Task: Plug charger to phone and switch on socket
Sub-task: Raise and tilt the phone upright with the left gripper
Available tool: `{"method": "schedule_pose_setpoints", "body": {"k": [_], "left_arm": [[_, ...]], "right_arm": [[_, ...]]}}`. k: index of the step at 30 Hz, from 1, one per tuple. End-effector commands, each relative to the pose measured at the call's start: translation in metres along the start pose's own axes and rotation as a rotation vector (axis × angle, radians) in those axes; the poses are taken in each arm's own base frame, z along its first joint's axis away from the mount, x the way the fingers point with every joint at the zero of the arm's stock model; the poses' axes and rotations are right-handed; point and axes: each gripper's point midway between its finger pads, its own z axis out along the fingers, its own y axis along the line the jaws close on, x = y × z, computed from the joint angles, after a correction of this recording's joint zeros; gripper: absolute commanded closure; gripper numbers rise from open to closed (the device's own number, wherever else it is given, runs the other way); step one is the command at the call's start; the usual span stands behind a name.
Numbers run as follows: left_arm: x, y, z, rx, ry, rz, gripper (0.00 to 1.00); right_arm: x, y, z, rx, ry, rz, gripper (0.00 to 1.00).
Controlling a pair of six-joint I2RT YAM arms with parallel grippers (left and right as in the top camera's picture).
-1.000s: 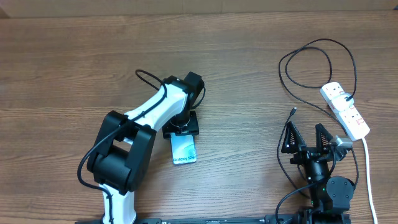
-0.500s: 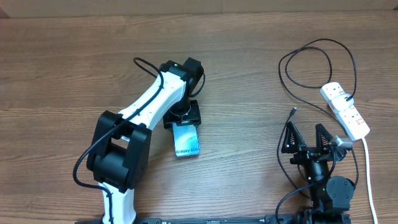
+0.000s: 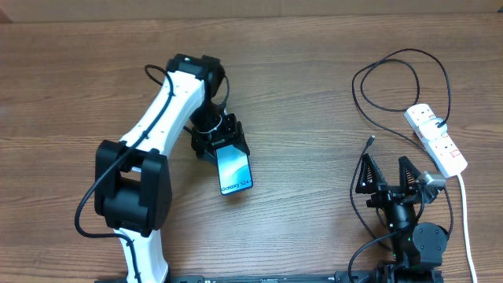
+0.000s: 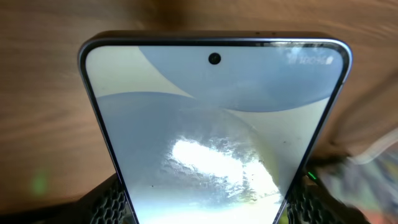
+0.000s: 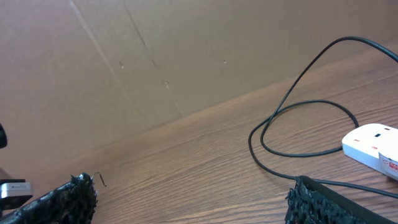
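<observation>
One line of writing reads clearly: "Galaxy S24+", seen from overhead at the end of the phone (image 3: 235,169) that points toward the front edge of the tabletop (image 3: 314,47). The phone is a little left of the tabletop's middle, screen up, its other end clamped in the left tool (image 3: 220,141). It hangs above the wood.

The left wrist view fills with the blue-white screen and adds a punch-hole lens and a faint mark near one top corner, too blurred to read. The tool's dark fingers (image 4: 115,200) press the phone's long edges.

The right tool (image 3: 389,177), near the front-right corner, has its fingers spread wide with nothing between them. The charger (image 3: 393,79) loops near the right edge, its plug seated in the socket (image 3: 436,140) and its connector tip lying free just beyond the right tool. The right wrist view shows the loop, one end of the socket, parts of the left arm, and a brown cardboard wall (image 5: 155,56) behind the back edge.
</observation>
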Motion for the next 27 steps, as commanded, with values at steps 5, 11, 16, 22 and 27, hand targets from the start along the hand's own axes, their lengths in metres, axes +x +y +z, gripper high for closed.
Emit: {"method": "schedule_pose_setpoints", "body": {"k": [5, 11, 16, 22, 27], "left_arm": [[0.02, -0.044, -0.032, 0.381, 0.128, 0.03, 0.48], [0.034, -0.05, -0.043, 0.471, 0.194, 0.029, 0.48], [0.044, -0.052, -0.047, 0.493, 0.234, 0.02, 0.48], [0.045, -0.057, -0.05, 0.527, 0.241, 0.021, 0.48], [0.045, -0.059, -0.051, 0.539, 0.244, 0.02, 0.49]], "right_arm": [[0.002, 0.0, 0.0, -0.005, -0.001, 0.002, 0.0], [0.002, 0.0, 0.0, -0.005, -0.001, 0.002, 0.0], [0.002, 0.0, 0.0, -0.005, -0.001, 0.002, 0.0], [0.002, 0.0, 0.0, -0.005, -0.001, 0.002, 0.0], [0.002, 0.0, 0.0, -0.005, -0.001, 0.002, 0.0]]}}
